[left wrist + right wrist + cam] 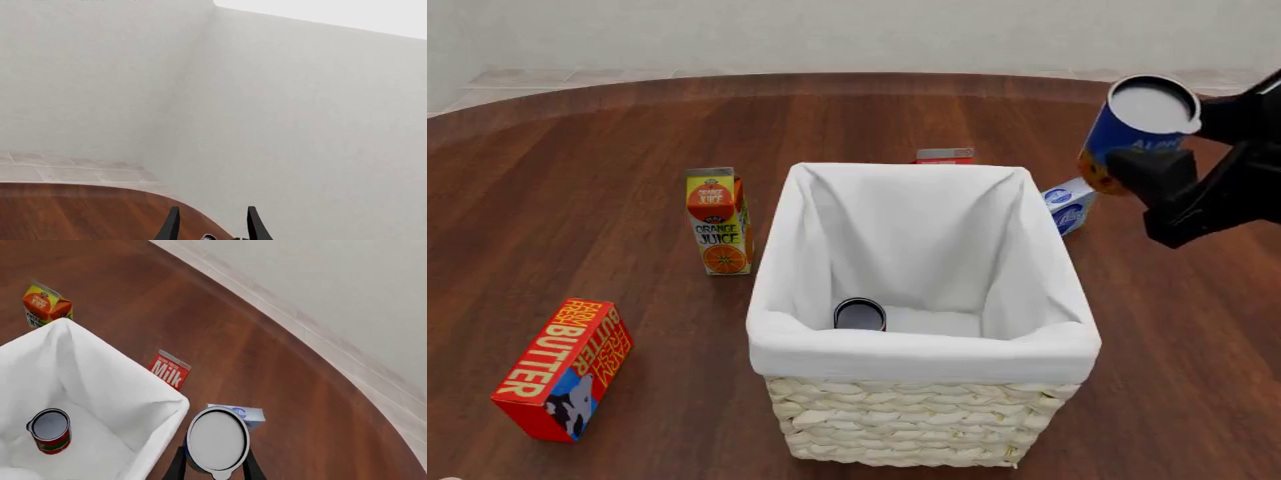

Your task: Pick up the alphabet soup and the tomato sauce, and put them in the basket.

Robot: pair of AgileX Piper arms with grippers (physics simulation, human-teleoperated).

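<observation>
front view: right arm holds the blue soup can up beside the basket

front view shows a round wooden table (587, 170) with a large pale wicker basket (921, 420) in the middle, its white cloth liner folded over the rim. the tomato sauce (860, 314), a small can with a dark top, stands upright on the basket floor, near the front wall and left of centre. the right wrist view shows the same can inside the liner, its red label and green band visible.

the right gripper (1148, 165) is at the right edge of the frame, raised above the table, just outside the basket's back right corner. its fingers are clamped on the alphabet soup (1138, 125), a blue can with an orange patch and a silver top, held roughly upright and clear of the table. in the right wrist view the can's silver top sits between the two dark fingers (176, 465).

the left gripper (213, 227) appears only in the left wrist view, its fingers spread apart with nothing between them, pointing past the table edge toward a pale wall.

around the basket: an orange juice carton (718, 222) upright to its left, a red butter box (563, 368) lying near the front left, a red milk carton (945, 156) just behind the back rim, and a small blue and white carton (1069, 206) to the right, below the held can.
</observation>
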